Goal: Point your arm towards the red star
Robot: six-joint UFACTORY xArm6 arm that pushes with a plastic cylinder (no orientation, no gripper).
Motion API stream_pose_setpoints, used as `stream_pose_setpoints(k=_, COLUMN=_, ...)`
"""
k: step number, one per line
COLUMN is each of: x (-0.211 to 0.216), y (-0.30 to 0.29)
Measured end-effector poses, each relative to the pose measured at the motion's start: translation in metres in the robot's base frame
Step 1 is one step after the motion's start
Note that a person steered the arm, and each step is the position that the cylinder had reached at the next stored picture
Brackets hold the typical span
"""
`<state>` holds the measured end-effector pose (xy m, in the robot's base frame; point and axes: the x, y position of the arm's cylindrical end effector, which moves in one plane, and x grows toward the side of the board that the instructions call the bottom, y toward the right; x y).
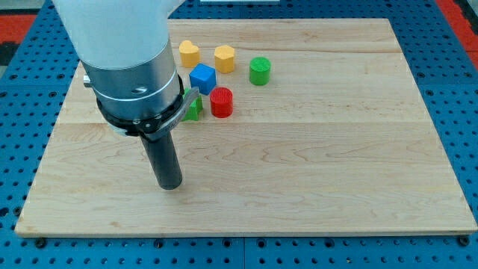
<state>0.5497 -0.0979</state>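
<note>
No red star shows in the camera view; the arm's wide body hides part of the board's upper left. My tip (pixel 169 185) rests on the wooden board (pixel 314 172), left of centre and below the group of blocks. A red cylinder (pixel 221 101) stands up and to the right of the tip. A green block (pixel 194 110), partly hidden by the arm, sits just left of the red cylinder. A blue cube (pixel 202 78) lies above them.
A yellow heart-shaped block (pixel 189 52), a yellow hexagon block (pixel 225 57) and a green cylinder (pixel 260 70) lie near the board's top. Blue perforated table (pixel 455 90) surrounds the board.
</note>
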Motion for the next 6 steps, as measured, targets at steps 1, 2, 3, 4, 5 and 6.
stream_pose_setpoints(k=1, x=0.003, y=0.000)
stream_pose_setpoints(k=2, x=-0.006, y=-0.016)
stream_pose_setpoints(k=3, x=-0.026, y=-0.055)
stream_pose_setpoints(k=4, x=-0.053, y=-0.055)
stream_pose_setpoints(k=5, x=-0.094, y=-0.057)
stream_pose_setpoints(k=6, x=-0.125, y=-0.047)
